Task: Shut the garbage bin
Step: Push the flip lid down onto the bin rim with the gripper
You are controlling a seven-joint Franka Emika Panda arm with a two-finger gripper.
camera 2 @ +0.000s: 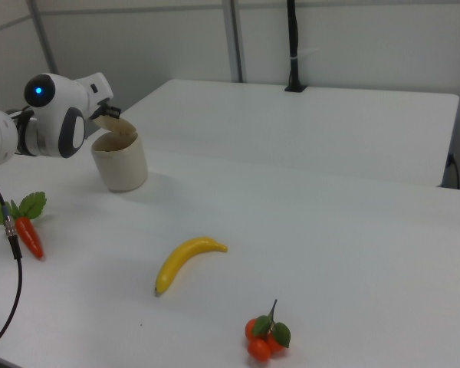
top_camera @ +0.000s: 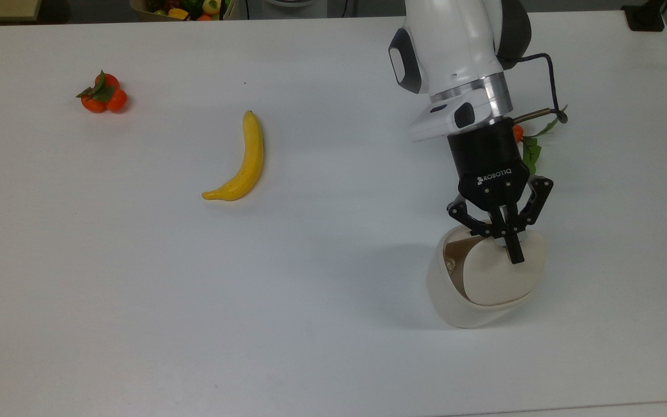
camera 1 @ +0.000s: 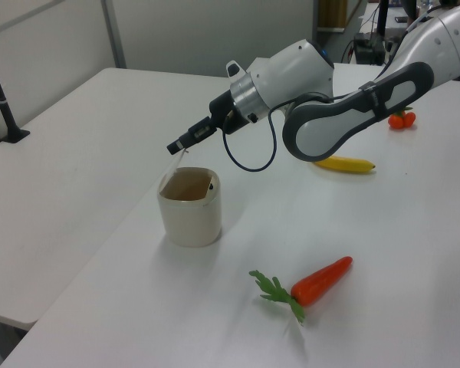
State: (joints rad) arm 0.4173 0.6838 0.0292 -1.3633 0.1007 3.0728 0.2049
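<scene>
The cream-white garbage bin (top_camera: 444,295) stands on the white table at the top view's lower right; it is also in the left view (camera 1: 190,221) and the right view (camera 2: 123,170). Its lid (top_camera: 497,277) leans at a slant over the opening, with a strip of beige inside still showing on the top view's left. My gripper (top_camera: 515,255) is shut, its joined black fingertips resting against the lid's upper edge. In the left view the gripper (camera 1: 173,148) hovers just above the bin's rim.
A banana (top_camera: 242,159) lies mid-table and a cluster of tangerines (top_camera: 103,94) sits far to the top view's left. A carrot (camera 1: 320,281) with green leaves lies near the bin, partly under the arm in the top view. A fruit box (top_camera: 186,8) stands at the table's far edge.
</scene>
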